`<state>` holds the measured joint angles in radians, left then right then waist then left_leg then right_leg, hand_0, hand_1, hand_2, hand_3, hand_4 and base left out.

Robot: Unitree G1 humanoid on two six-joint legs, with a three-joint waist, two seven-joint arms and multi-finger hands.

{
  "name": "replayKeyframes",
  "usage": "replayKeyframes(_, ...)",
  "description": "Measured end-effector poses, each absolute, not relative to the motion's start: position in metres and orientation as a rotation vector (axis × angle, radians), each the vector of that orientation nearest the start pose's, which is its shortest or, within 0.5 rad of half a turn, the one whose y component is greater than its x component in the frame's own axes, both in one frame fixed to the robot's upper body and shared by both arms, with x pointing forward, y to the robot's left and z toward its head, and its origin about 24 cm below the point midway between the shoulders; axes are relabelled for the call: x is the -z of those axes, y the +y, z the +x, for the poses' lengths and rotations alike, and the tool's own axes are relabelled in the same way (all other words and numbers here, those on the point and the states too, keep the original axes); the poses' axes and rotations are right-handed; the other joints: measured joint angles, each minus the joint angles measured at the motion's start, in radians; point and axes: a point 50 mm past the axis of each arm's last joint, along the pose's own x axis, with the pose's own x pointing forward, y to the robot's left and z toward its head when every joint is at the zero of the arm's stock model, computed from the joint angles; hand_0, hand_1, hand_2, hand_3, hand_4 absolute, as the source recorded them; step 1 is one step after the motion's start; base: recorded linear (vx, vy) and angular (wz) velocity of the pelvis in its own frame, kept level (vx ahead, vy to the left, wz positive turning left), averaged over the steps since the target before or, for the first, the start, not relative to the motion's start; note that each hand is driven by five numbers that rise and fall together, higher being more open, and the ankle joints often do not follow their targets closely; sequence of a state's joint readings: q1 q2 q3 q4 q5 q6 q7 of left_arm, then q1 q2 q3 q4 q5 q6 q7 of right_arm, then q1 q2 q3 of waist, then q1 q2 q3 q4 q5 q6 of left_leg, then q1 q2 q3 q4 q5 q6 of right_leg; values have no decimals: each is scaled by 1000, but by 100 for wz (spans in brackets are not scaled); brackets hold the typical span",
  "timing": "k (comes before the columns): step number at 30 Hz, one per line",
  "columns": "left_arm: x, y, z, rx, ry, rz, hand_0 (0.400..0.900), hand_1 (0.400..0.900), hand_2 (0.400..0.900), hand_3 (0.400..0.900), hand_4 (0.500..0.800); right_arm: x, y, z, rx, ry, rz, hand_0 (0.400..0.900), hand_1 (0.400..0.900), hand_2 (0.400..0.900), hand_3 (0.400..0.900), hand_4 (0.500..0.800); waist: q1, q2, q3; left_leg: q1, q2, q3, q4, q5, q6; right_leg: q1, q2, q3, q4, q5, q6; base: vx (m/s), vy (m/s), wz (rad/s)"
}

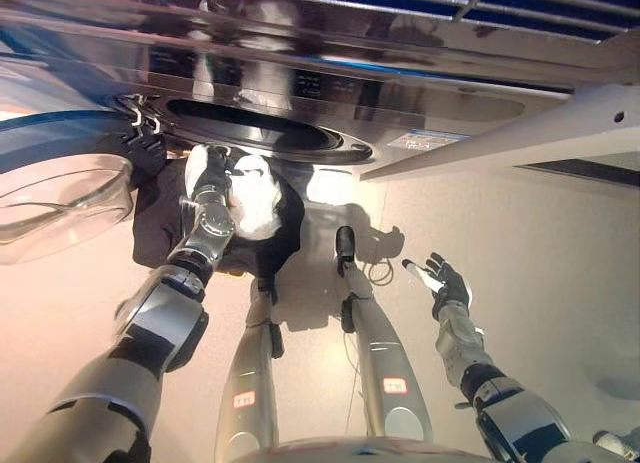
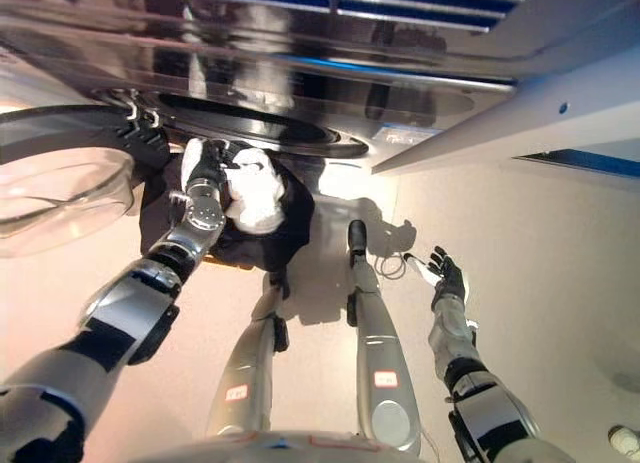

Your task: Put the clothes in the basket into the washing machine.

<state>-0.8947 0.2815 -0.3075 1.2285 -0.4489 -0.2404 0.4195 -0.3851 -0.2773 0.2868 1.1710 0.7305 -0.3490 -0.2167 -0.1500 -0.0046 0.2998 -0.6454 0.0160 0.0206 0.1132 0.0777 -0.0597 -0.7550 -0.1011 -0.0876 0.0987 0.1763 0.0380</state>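
**Clothes held at the drum mouth**

The left hand [image 1: 212, 171] is seen curled around white clothes [image 1: 256, 201] over dark clothes [image 1: 160, 228], raised just below the washing machine [image 1: 300, 103] opening, judged ready for loading. The glass door [image 1: 60, 198] stands swung aside at left. The right hand [image 2: 446, 276] hangs idle, fingers spread, lower right. No basket is discernible. The door's dark rim is shown more fully in the right eye view.

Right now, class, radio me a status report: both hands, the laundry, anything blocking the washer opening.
Left hand on the white garment atop dark clothes, grip unclear. Right hand open, empty, off to the side. Round drum opening clear, glass door swung open.
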Motion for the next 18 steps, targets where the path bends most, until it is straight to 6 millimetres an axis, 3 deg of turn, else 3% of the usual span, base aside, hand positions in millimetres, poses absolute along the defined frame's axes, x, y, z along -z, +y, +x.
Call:
replayKeyframes(3, -65, 188, 383, -442, 159, -318, 400, 400, 400, 400, 500, 56, -229, 283, 448, 453, 155, 900, 900, 900, 900, 800, 10, -8, -4, 31, -1, -1, -21, 8, 2, 27, 0, -2, -13, 3, 0, 55, -46, -2)
replayKeyframes(7, -65, 171, 385, -484, 164, -698, 400, 400, 400, 400, 500, 26, -227, 316, 471, 378, 206, 900, 900, 900, 900, 800, 15, -13, -7, 46, -1, -2, -41, 19, 2, 34, 1, -3, -14, 4, 0, 29, -18, -3)
replayKeyframes(11, -79, 138, 392, -456, 148, -849, 400, 400, 400, 400, 500, 0, -218, 340, 463, 318, 217, 900, 900, 900, 900, 800, 19, -14, -7, 68, -1, -5, -54, 24, 2, 56, 1, -6, -23, 5, 0, 47, -3, -7)
replayKeyframes(14, -103, 110, 398, -396, 99, -958, 400, 400, 400, 400, 500, -8, -209, 348, 469, 311, 234, 900, 900, 900, 900, 800, 18, -14, -7, 68, -1, -5, -55, 24, 2, 60, 2, -5, -33, 10, 1, 42, -4, -10)
replayKeyframes(18, -137, 90, 405, -335, 26, -1019, 400, 400, 400, 400, 500, -14, -202, 354, 474, 308, 251, 900, 900, 900, 900, 800, 14, -15, -7, 53, 0, -2, -58, 24, 2, 49, 4, -3, -46, 17, 2, 49, -4, -12)
